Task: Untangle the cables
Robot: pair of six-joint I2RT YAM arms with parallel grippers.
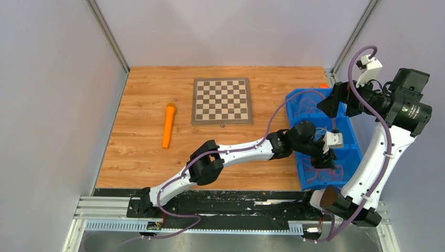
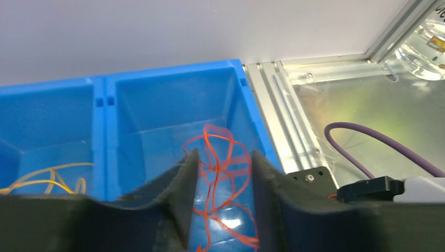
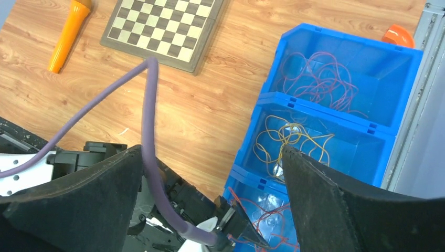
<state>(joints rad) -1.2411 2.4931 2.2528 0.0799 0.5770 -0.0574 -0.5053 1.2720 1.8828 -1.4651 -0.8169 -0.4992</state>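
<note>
A blue bin (image 1: 290, 113) with three compartments stands at the table's right. The near compartment holds a reddish-orange cable tangle (image 2: 218, 168), also seen in the right wrist view (image 3: 267, 210). The middle compartment holds yellow cables (image 3: 294, 139), which also show in the left wrist view (image 2: 47, 181). The far compartment holds reddish cables (image 3: 320, 79). My left gripper (image 1: 325, 157) is above the near compartment. In its own view the left gripper (image 2: 224, 154) is open, with reddish-orange loops between the fingers. My right gripper (image 1: 326, 105) hangs above the far compartment; in its own view the right gripper (image 3: 212, 149) is wide open and empty.
An orange cylinder (image 1: 168, 126) lies on the wooden table at the left and a chessboard (image 1: 222, 100) at mid-back. A small orange object (image 3: 398, 35) sits behind the bin. The left arm's purple hose (image 3: 149, 131) crosses below the right gripper. Aluminium rails (image 2: 283, 115) run beside the bin.
</note>
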